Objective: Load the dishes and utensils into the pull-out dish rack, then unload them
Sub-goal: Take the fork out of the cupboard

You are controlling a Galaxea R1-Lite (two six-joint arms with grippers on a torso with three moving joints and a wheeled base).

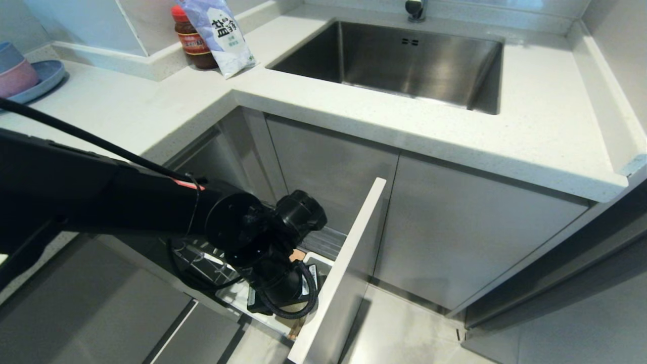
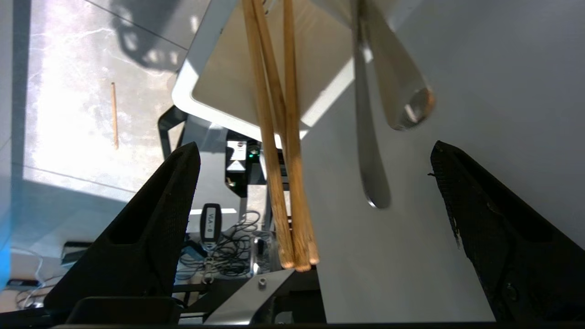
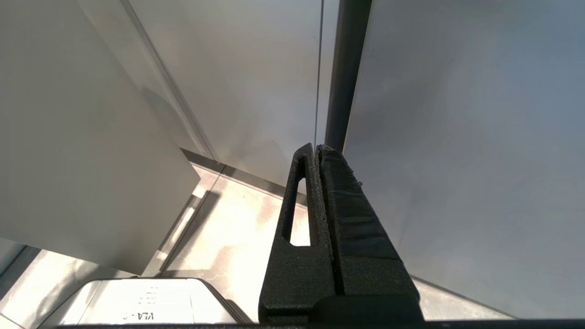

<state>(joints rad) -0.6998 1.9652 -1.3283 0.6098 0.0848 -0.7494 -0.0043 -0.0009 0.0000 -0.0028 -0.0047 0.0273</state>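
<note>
Worktop (image 1: pixel 530 126): pale speckled stone, L-shaped, with a square brushed-steel sink (image 1: pixel 404 60) set in.
Pull-out dish rack (image 1: pixel 349 263): drawn out below the worktop corner; flat pale panel front, chrome wires inside.
Cutlery holder (image 2: pixel 228 68): white plastic, rounded corners, at the rack's near end.
Chopsticks (image 2: pixel 279 151): slim light wooden sticks, standing bunched in the holder.
Fork (image 2: pixel 368 151): smooth silver metal handle, beside the chopsticks in the same holder.
Left hand (image 2: pixel 315 205): reaches down into the rack, black textured fingers (image 2: pixel 151 219) spread wide either side of the utensils, gripping nothing.
Right hand (image 3: pixel 327 214): parked by the cabinet doors, fingers pressed together.
Far left: blue plate (image 1: pixel 43 81) with stacked bowls.
</note>
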